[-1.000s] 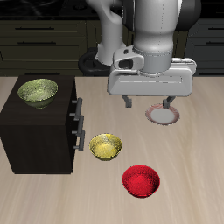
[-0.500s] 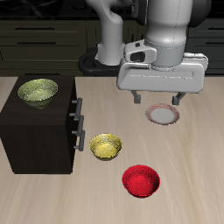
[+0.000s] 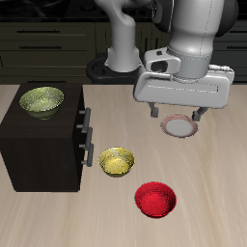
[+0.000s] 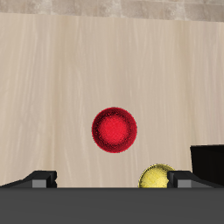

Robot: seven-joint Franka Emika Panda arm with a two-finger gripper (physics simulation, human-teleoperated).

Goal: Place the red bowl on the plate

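One pale wooden table (image 3: 207, 183), dark cabinets (image 3: 48, 48) behind, red bowl (image 3: 154, 200)

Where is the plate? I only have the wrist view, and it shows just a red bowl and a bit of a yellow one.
Observer: The plate lies farther back on the table than the red bowl, partly hidden behind the gripper.
Operator: Is the gripper holding anything?
Observer: No, its fingers are apart and hold nothing, well above the table.
Operator: Any other bowls?
Observer: Yes, besides the yellow bowl you see, a green bowl sits on top of the dark cabinet.
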